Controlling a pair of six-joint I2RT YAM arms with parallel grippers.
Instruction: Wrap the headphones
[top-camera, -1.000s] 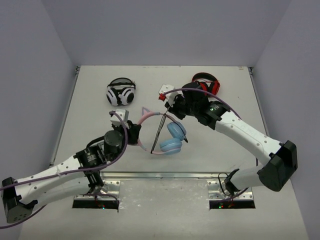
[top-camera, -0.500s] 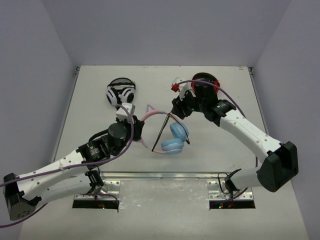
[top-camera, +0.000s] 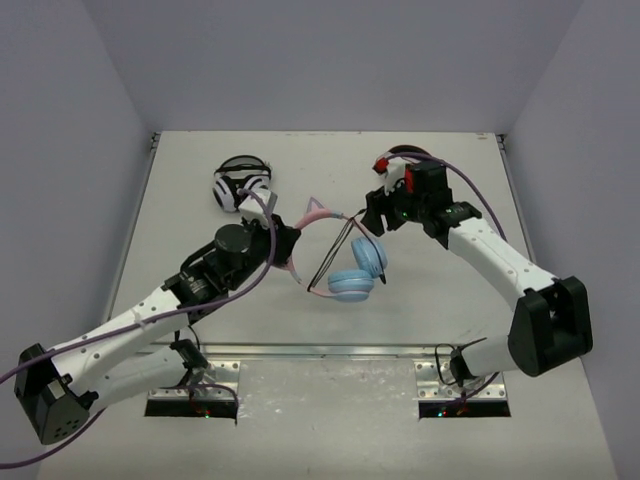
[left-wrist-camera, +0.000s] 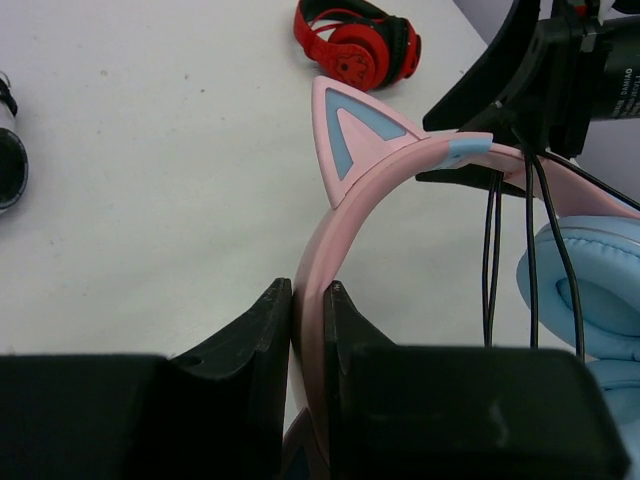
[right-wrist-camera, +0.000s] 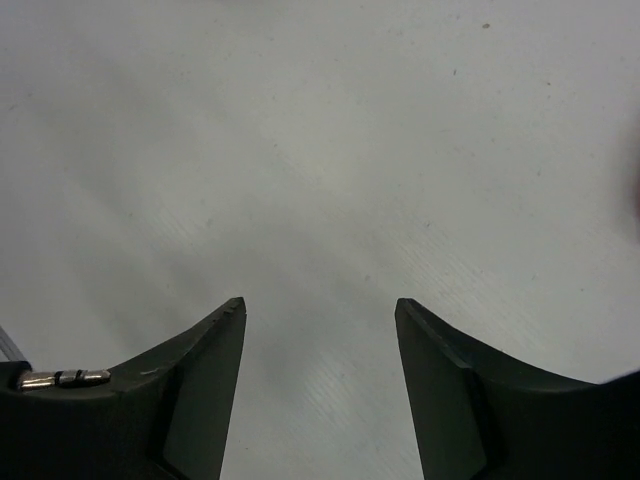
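Observation:
The headphones (top-camera: 350, 284) have a pink headband (left-wrist-camera: 400, 165) with a cat ear (left-wrist-camera: 345, 140), light blue earcups (left-wrist-camera: 590, 290) and a thin black cable (top-camera: 330, 255) looped across the band. My left gripper (top-camera: 290, 248) is shut on the headband, which sits pinched between its jaws (left-wrist-camera: 310, 300). My right gripper (top-camera: 373, 215) hovers just right of the band's far end, beside the cable. In the right wrist view it stands open (right-wrist-camera: 320, 305) with only bare table between its fingers. A silver plug tip (right-wrist-camera: 65, 378) shows at that view's lower left.
White-and-black headphones (top-camera: 241, 184) lie at the back left. Red-and-black headphones (left-wrist-camera: 355, 45) lie at the back right, partly hidden behind my right wrist (top-camera: 408, 158) in the top view. Grey walls enclose the table on three sides.
My right gripper has opened, let go of the cable and moved down and right. My left arm has carried the headphones toward the back right.

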